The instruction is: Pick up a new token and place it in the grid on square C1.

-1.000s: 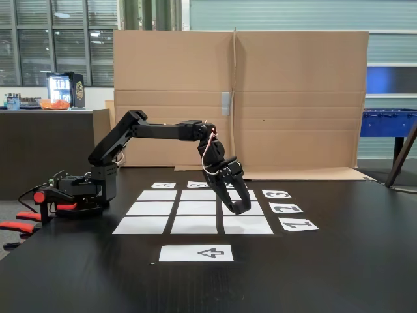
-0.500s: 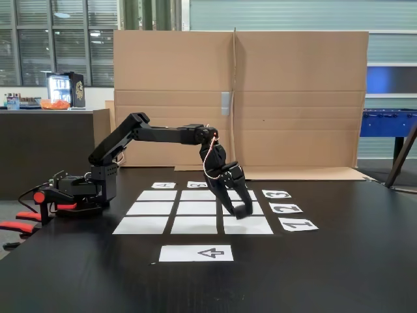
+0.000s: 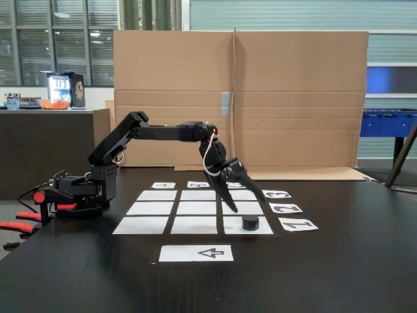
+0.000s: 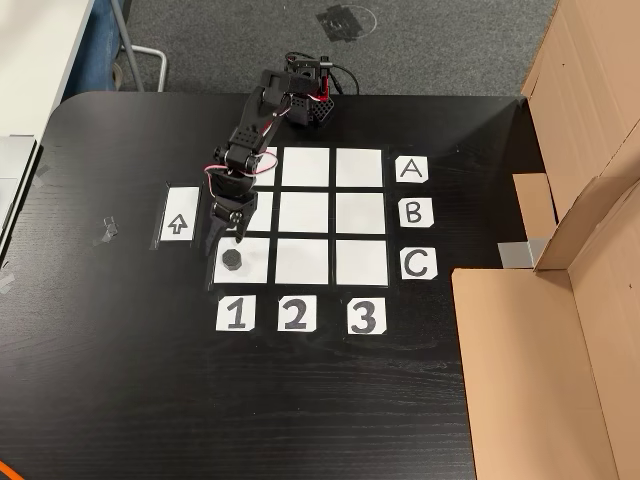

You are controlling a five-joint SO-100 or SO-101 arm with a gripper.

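The token [image 3: 250, 223] [image 4: 233, 261] sits flat on square C1 [image 3: 260, 225] [image 4: 255, 262], the corner of the grid [image 3: 195, 208] [image 4: 310, 215] where row C meets column 1 in the other view. It's inside the white paper, off-centre toward the outer side, with a margin of white all round it. Just above it the gripper [image 3: 247, 199] [image 4: 232, 235] hangs with its fingers spread wide, tips clear of the token and holding nothing, the arm [image 3: 156, 134] reaching out from its base [image 3: 78, 192] beyond the middle of the grid's row A side. Beside the square, the number label 1 [image 4: 236, 314] lies across a dark gap, and the sheet with the arrow [image 3: 196, 253] [image 4: 180, 214] lies apart on the outer side. Beyond those the black table [image 3: 326, 274] runs bare to its rounded edge. The cardboard screen [image 3: 293, 98] stands well back behind the grid.
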